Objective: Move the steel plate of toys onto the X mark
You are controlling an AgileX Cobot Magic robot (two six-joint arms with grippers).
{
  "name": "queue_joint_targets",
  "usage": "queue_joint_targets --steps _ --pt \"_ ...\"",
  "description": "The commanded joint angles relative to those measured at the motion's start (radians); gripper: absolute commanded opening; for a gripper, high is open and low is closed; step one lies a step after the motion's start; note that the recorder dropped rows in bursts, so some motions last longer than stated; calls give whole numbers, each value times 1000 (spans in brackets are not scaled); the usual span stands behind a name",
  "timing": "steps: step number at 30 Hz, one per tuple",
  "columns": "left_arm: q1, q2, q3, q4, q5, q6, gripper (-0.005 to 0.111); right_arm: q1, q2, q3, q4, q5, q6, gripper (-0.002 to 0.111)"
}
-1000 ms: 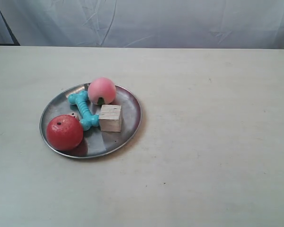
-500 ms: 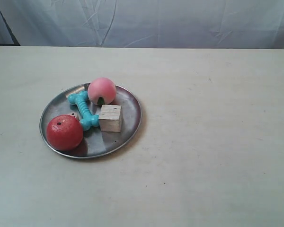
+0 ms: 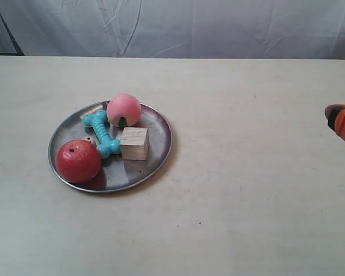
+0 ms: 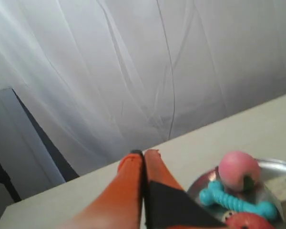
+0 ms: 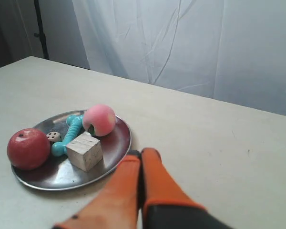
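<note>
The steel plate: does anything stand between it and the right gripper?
Nothing visible does. In the right wrist view, only bare table lies between the shut right gripper and the near rim of the steel plate. The toys all sit on the plate; the wooden cube is closest to the gripper.

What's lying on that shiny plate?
On the plate: an apple, a peach, a turquoise bone, a wooden cube and a small die. The exterior view mostly hides the die behind the apple; what lies beneath them cannot be seen.

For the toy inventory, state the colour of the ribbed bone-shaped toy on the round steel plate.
Turquoise. The ribbed bone-shaped toy shows best in the exterior view.
</note>
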Motion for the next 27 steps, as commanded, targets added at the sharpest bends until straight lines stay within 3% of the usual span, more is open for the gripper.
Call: queue_joint_targets --steps 1,4,10,17,22,27 --pt "-56 -5 83 55 -12 -2 0 -3 3 5 2 4 -5 0" --pt "-81 -5 99 37 -26 -34 0 -3 3 5 2 4 -5 0" --pt "-90 -5 99 -11 -156 -406 0 -22 -52 5 2 7 -3 0" --pt "-90 -5 99 -17 -158 -406 0 -173 -166 5 2 8 -3 0" --pt "-90 -5 112 -67 -170 -406 0 -265 -261 79 2 -110 -3 0" --pt "-90 -5 140 -70 -167 -403 0 -306 -297 165 2 -158 -3 0"
